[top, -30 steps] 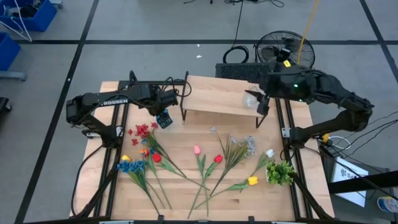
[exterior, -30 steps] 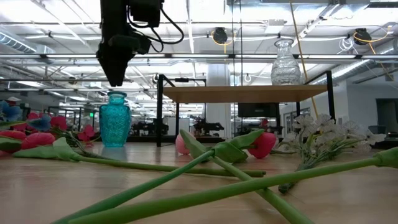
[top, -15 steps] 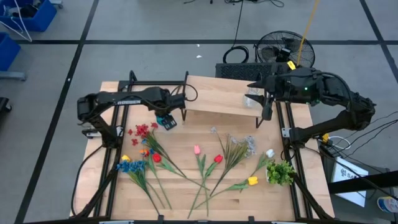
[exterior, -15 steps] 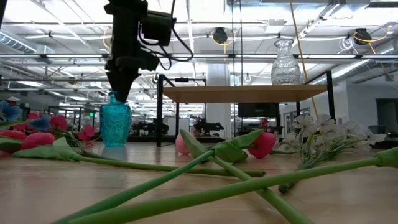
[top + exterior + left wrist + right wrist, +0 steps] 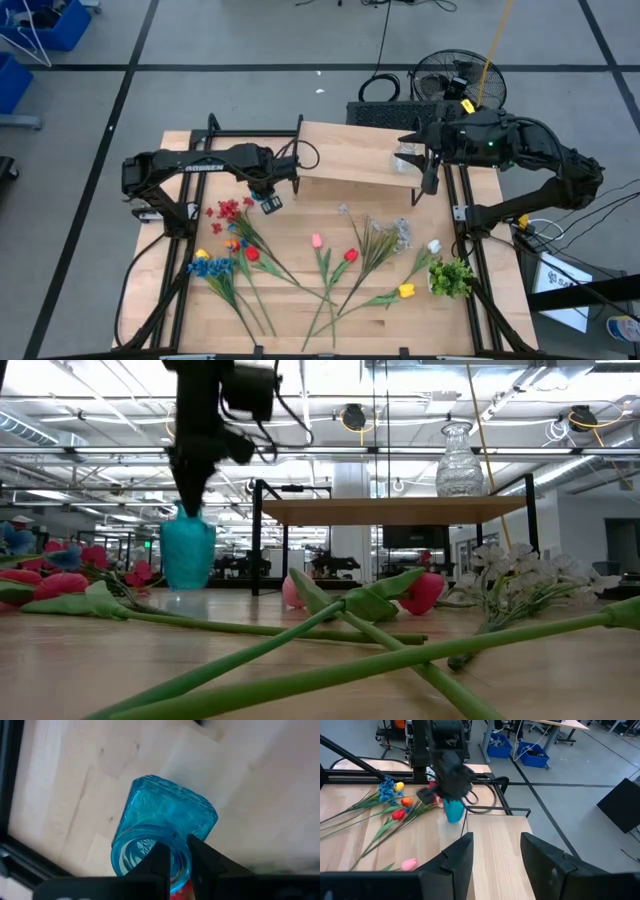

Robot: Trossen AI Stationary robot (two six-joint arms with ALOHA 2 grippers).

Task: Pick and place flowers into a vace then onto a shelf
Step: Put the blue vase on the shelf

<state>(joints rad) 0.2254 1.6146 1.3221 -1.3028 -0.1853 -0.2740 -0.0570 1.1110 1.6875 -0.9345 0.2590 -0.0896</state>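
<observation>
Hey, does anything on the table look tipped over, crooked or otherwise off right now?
Yes. The blue vase is tilted in the left claw, which pinches its rim near the shelf. The flowers lie scattered across the table.

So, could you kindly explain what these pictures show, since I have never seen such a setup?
Two dark robot arms work at a wooden table. One camera looks down from above, one sits at tabletop height, and one rides on each wrist. Artificial flowers lie scattered on the table, with a leafy green clump beside them. A small wooden shelf at the back carries a clear glass vase. The left gripper pinches the rim of a blue vase. The right gripper hangs open above the shelf, holding nothing.
</observation>
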